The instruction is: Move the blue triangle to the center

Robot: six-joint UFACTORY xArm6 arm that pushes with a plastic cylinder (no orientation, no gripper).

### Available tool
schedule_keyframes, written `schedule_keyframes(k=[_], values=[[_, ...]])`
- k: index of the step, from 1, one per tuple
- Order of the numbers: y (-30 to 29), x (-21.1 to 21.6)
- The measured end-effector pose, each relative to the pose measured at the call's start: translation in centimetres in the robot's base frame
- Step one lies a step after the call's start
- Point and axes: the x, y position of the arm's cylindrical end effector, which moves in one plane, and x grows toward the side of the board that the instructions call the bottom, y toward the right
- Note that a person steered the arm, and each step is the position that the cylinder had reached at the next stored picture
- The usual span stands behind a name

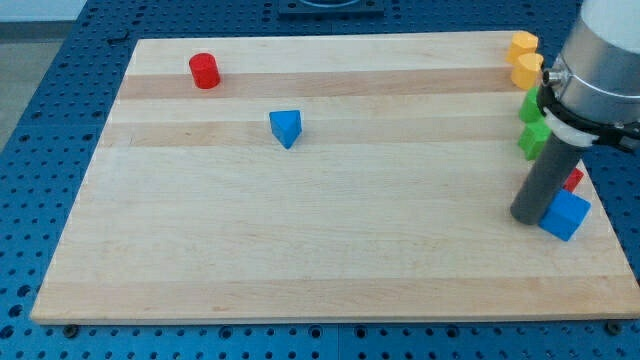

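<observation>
My tip (527, 217), a bare rod tool with no jaws and nothing held, rests on the wooden counter (330, 260) at the view's right, touching the blue cube (565, 215), well apart from the blue triangle (285, 127) lying upper-left of centre.

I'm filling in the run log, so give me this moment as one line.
tip: view's right, beside blue cube | blue triangle: upper left of centre, untouched | red cylinder: top left | task: not done
</observation>
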Motion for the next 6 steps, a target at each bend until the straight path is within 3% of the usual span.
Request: schedule_keyframes(k=[2, 3, 4, 6], values=[[0.5, 0.3], [-1.4, -2.3], [-6.2, -7.9], [-24.3, -17.3]])
